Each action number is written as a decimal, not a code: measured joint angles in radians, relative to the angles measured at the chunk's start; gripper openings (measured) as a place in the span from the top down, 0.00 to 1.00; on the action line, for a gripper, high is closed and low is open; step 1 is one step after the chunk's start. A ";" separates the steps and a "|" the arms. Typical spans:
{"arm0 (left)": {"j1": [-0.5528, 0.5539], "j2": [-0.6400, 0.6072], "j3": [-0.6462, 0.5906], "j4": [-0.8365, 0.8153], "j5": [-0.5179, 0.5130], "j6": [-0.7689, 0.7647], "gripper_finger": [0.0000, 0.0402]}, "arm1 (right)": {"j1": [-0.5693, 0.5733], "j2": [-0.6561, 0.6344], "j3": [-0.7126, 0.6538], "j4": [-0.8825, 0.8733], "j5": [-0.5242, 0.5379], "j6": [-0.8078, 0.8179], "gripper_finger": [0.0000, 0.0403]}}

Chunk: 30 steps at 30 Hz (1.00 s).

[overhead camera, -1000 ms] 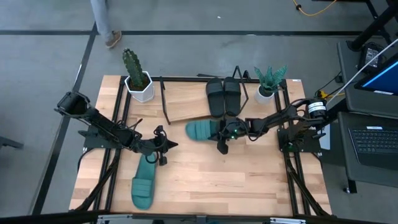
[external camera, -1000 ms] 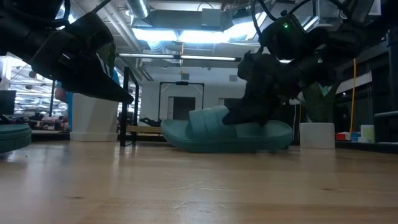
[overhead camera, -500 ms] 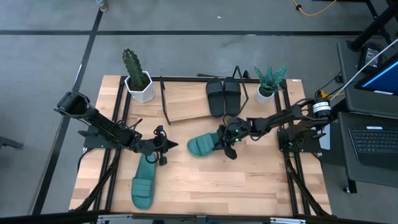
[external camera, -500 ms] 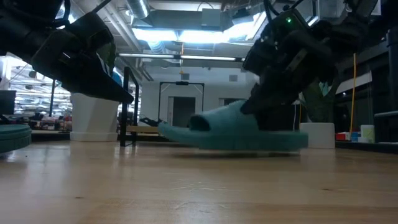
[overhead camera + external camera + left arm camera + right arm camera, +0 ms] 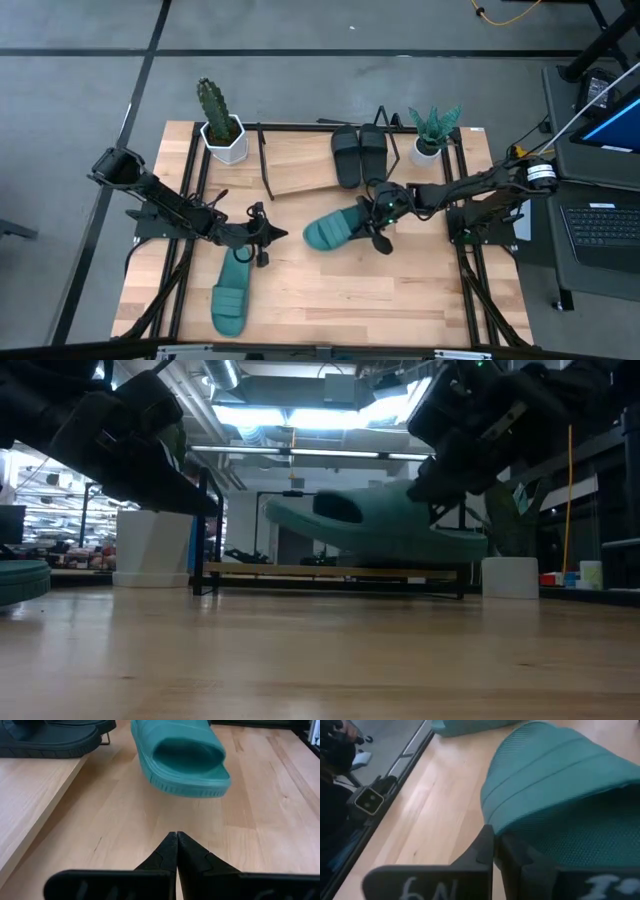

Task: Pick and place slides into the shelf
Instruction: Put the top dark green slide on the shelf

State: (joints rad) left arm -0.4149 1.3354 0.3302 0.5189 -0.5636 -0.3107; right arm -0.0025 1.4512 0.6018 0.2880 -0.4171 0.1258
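My right gripper (image 5: 379,217) is shut on a teal slide (image 5: 335,228) and holds it in the air over the table's middle; the slide also shows in the low view (image 5: 375,530) and the left wrist view (image 5: 182,760). Two black slides (image 5: 358,155) lie side by side on the right part of the slanted shelf board (image 5: 295,165). The second teal slide (image 5: 232,293) lies flat on the table at the near left. My left gripper (image 5: 264,233) is shut and empty, just past that slide's far end, its tips showing closed in its wrist view (image 5: 176,840). My right gripper pinches the teal slide between its two fingers at the edge of the wide strap (image 5: 492,822), on the side away from the open toe. The fingers come from the table's right, slanting down. The slide is lifted clear of the table (image 5: 400,545), roughly level, toe toward the left arm.
A cactus in a white pot (image 5: 222,135) stands at the shelf's left end and a green plant in a white pot (image 5: 430,140) at its right end. The shelf's black wire frame (image 5: 262,160) rises at the board's left. Bare board lies left of the black slides.
My right gripper has risen and gone a little toward the table's right edge with the teal slide. The slide, which lay on the table in front of the shelf, is now lifted clear and has turned, its toe swung toward the near left.
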 joint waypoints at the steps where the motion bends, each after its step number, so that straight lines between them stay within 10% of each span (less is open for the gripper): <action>1: 0.000 0.000 0.000 0.003 0.000 0.000 1.00 | 0.000 -0.001 0.000 -0.010 -0.002 -0.004 0.97; 19: 0.013 0.000 0.000 0.264 0.032 0.272 1.00 | 0.000 0.001 0.000 -0.039 -0.023 0.000 0.97; 30: 0.032 0.000 0.166 0.100 0.028 0.610 0.99 | 0.000 0.001 0.000 -0.014 -0.023 0.056 0.97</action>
State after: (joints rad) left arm -0.3832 1.3357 0.4962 0.6193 -0.5358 0.2995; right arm -0.0029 1.4525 0.6022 0.2741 -0.4404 0.1823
